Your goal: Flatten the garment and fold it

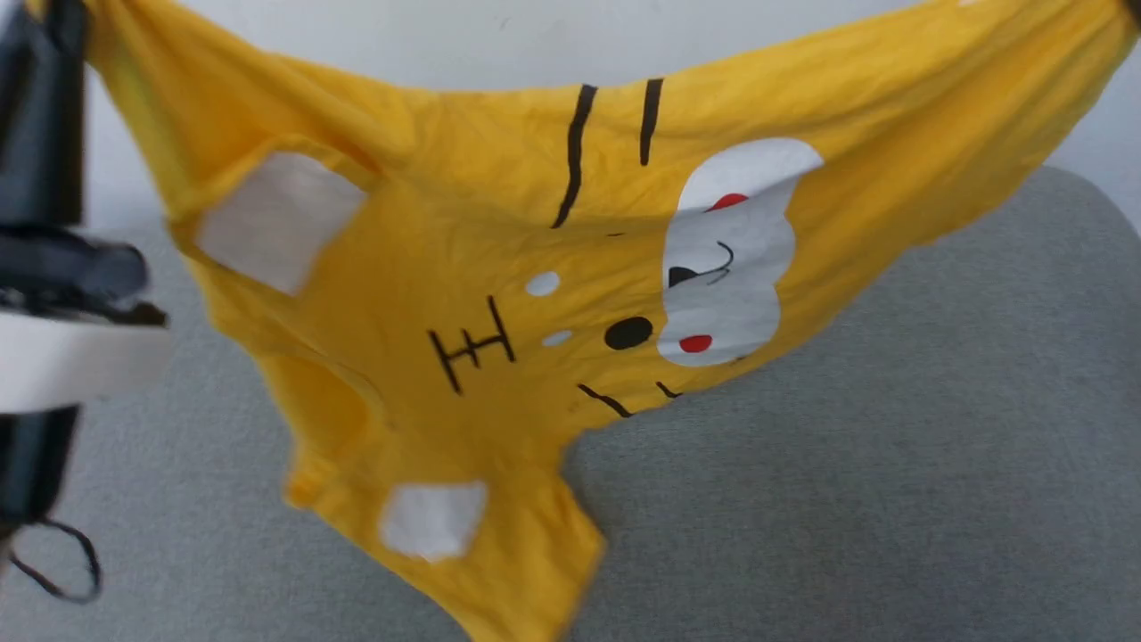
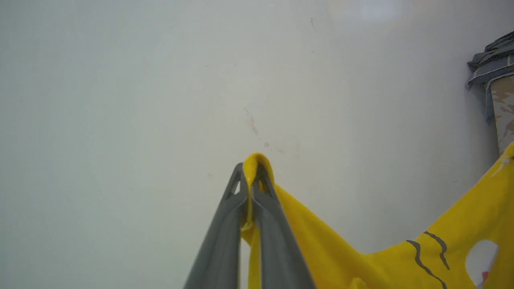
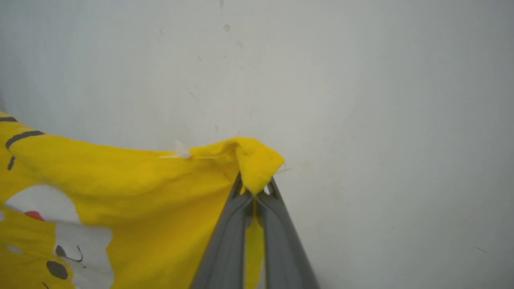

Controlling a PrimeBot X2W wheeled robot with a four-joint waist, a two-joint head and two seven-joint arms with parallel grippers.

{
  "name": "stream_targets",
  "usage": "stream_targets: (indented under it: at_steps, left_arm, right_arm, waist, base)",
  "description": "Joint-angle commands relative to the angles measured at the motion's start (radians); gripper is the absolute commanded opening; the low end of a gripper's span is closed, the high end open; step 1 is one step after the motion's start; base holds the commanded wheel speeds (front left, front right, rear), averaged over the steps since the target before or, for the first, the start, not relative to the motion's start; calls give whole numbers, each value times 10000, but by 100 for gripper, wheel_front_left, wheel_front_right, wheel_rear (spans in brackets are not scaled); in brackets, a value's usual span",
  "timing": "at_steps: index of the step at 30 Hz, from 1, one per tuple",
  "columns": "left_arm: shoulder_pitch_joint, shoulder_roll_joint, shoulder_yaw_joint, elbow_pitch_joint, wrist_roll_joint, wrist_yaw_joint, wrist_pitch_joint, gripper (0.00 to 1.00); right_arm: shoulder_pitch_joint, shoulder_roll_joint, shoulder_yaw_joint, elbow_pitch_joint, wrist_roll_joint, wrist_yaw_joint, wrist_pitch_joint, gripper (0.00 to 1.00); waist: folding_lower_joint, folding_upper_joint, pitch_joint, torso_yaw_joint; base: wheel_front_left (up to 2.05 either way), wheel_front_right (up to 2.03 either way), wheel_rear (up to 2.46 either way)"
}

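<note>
The bright yellow T-shirt [image 1: 499, 267] hangs in the air, stretched between my two grippers and sagging in the middle above the grey surface. It carries black stripe marks, white patches and a white print with red spots. In the left wrist view my left gripper [image 2: 251, 176] is shut on a folded edge of the shirt [image 2: 321, 249]. My right gripper [image 3: 255, 188] is shut on another corner of the shirt [image 3: 140, 180], which pokes up past the fingertips. In the head view my left arm [image 1: 53, 267] stands at the left edge, and the shirt runs off to the upper right corner.
A grey cloth-covered surface [image 1: 891, 446] lies below the shirt, with a white wall [image 1: 535, 36] behind. A black cable loop [image 1: 71, 553] hangs by my left arm. A grey and patterned bundle [image 2: 500, 80] stands at the right edge of the left wrist view.
</note>
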Motion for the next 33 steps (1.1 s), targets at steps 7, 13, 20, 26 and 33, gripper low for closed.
stream_targets:
  at_steps: [7,13,20,26,33]
  left_arm:
    - [-1401,201,605,-201,283,-187,-233,0]
    - [-2447,181,946,-256,327,-204,-301,0]
    - [-4337,-276,806,581,42,-697,-304,0]
    - [-6449,-579,269,1977,332,-1433,-282,0]
    - [-9415,-1391,-444,4481,880,-2470,-712,0]
  right_arm:
    - [-497,68,-332,-766,-441,-19,-370,0]
    - [-838,-52,-712,-1092,-519,-19,-353,0]
    - [-1873,-91,-1403,-884,-465,-19,-834,0]
    - [-3342,-116,-1159,78,-733,-19,-1590,0]
    - [-5656,164,-179,2326,-1239,-19,-2707,0]
  waist:
    - [1,-1,-147,-634]
    - [1,-1,479,-718]
    - [1,-1,1805,-627]
    - [1,-1,3191,-682]
    - [1,-1,4443,-646]
  base:
    - [0,0,0]
    - [0,0,0]
    - [0,0,0]
    - [0,0,0]
    - [0,0,0]
